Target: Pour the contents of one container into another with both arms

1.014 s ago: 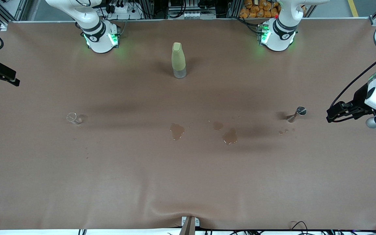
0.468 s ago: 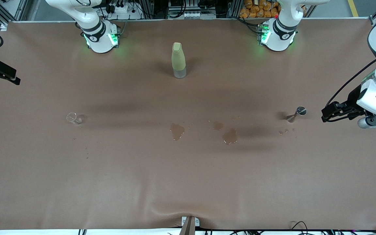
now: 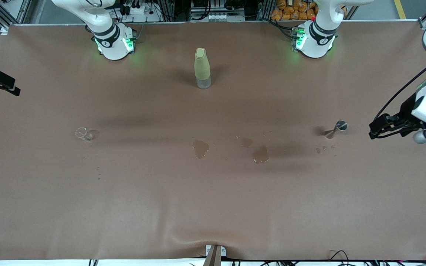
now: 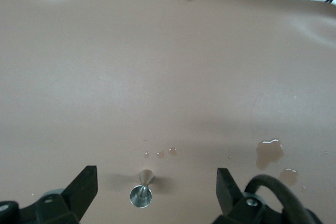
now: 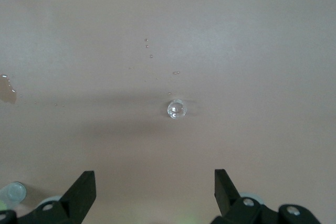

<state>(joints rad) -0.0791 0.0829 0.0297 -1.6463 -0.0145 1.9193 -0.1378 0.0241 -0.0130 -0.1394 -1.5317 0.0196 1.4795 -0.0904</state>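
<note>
Both grippers, left gripper (image 3: 374,127) by the metal cup (image 3: 337,128), right gripper (image 3: 13,89) off from the small glass (image 3: 83,133), gape wide and empty; wet puddles (image 3: 200,148) suggest another slop or tip likely.

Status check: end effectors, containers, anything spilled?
Left end effector open above the metal jigger; right end effector open above the small glass. Both empty. Bottle upright between bases. Puddles mid-table.

**One high camera, two looking down from the wrists**

The front camera hangs high, facing the arm bases across the brown desk (image 3: 213,192). Each wrist camera looks down past its own jaws. Left shares the metal cup (image 4: 142,192) (image 3: 337,128); right shares the glass (image 5: 177,109) (image 3: 83,133).
</note>
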